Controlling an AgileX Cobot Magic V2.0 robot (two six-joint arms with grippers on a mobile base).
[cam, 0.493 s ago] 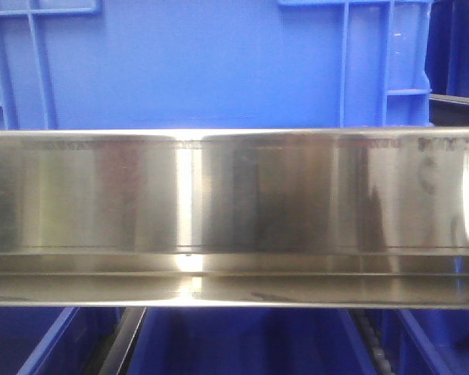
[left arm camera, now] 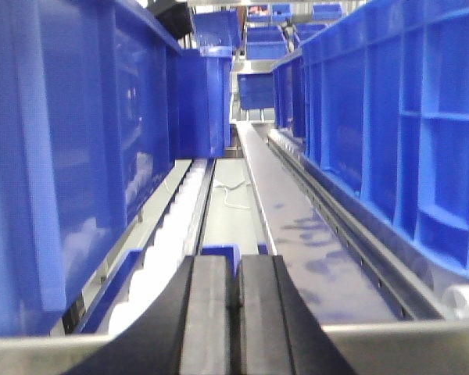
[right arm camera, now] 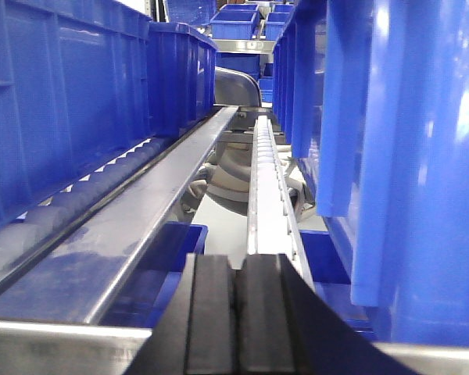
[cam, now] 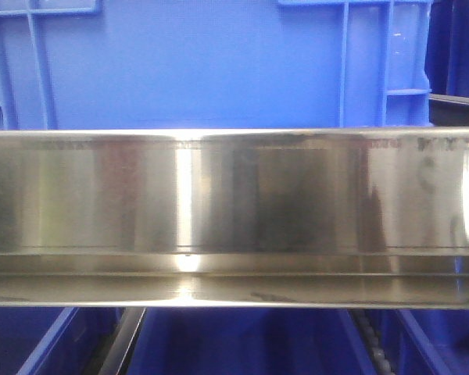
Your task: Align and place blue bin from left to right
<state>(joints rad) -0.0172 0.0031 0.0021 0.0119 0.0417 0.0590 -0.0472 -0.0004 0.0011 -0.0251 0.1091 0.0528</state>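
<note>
Where the front-facing view looks across the rack, the blue bin [cam: 195, 70] is seen filling the upper part of the picture, its smooth side panel set between raised vertical ribs. Its lower edge is hidden behind the front steel rail [cam: 234, 195], which spans the whole width; whether the bin touches the rail cannot be told. A darker crate [cam: 457, 47] is noted just beside the bin's right corner. Lower blue tubs [cam: 242, 344] are seen under the rail.

Left end effector [left arm camera: 236, 301]: black pads pressed flat together, nothing held between them. It is placed low in an aisle of the rack, with a white roller track [left arm camera: 168, 234] and a flat metal strip [left arm camera: 297, 234] running away ahead. The aisle is flanked by a left-hand crate wall [left arm camera: 70, 141] and a right-hand crate row [left arm camera: 391, 133].

Right end effector [right arm camera: 238, 308]: pads likewise closed on each other, empty. A roller strip [right arm camera: 266, 180] and a steel beam [right arm camera: 141, 211] are seen ahead, between a row of crates [right arm camera: 70, 101] on the left and a near crate [right arm camera: 414, 141] on the right. Which of these is the task's bin cannot be told from the wrist views.
</note>
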